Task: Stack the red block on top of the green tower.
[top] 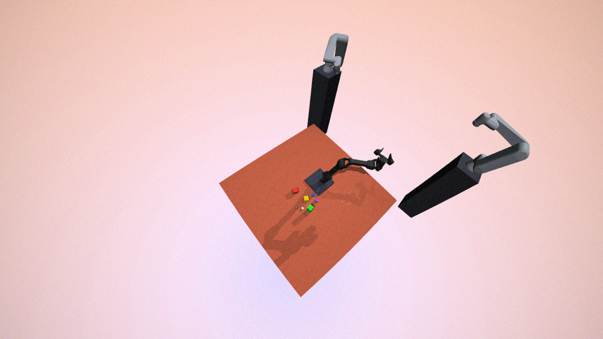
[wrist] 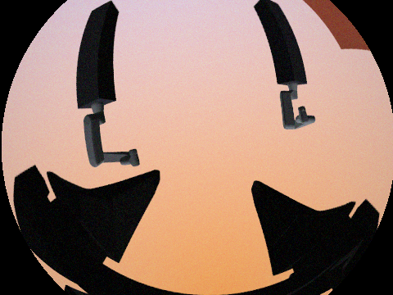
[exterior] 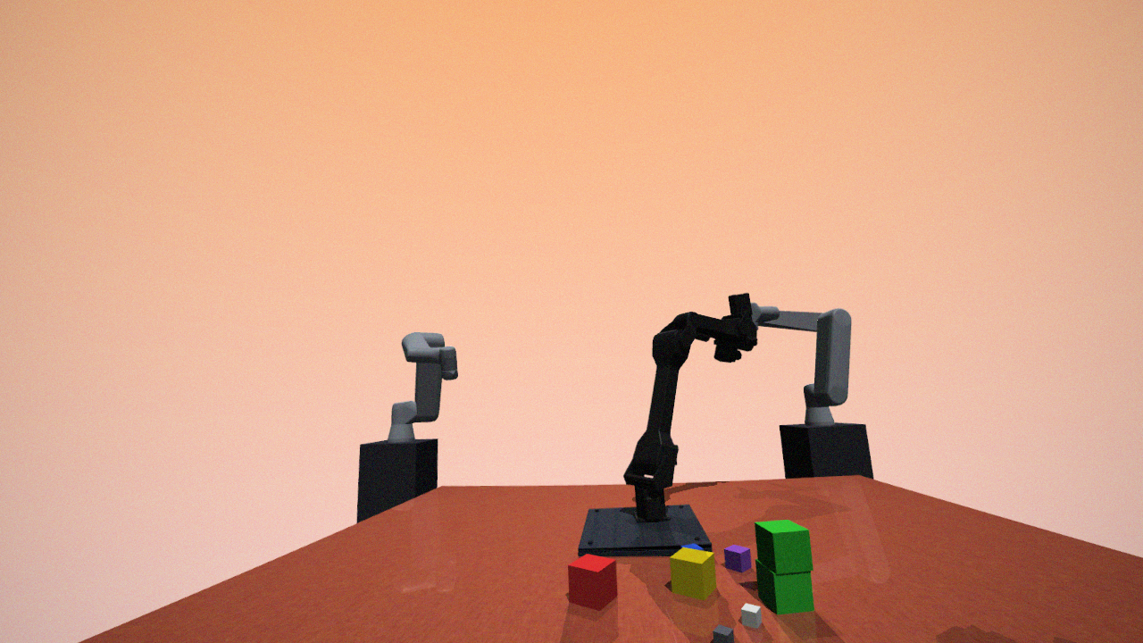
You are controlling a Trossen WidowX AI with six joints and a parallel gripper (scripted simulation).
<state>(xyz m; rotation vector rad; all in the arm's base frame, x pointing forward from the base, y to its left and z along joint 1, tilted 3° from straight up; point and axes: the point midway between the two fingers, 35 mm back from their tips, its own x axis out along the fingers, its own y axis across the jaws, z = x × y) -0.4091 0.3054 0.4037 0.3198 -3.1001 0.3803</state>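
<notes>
The tool is carried high above the table, well behind the arm's base plate as seen from the exterior view, with its fingers spread wide and nothing between them; only background is seen through the gap in the wrist view, so it is judged released and empty. The red block is found on the table in front of the base plate and off toward its left corner in the exterior view, resting on its own and apart from the other cubes. The green tower, two green cubes stacked squarely, is placed in front of the base plate's right corner, with the yellow cube and a small purple cube lying between it and the red block. The relation that matters is thus that the tool is pointed away from the blocks, on the opposite side of the base plate: the red block lies across the base plate from it and far below. A swing of the arm back over the base plate and a long descent are judged necessary before any grasp. The red block's faces appear roughly square, so no long axis is offered for the approach.
</notes>
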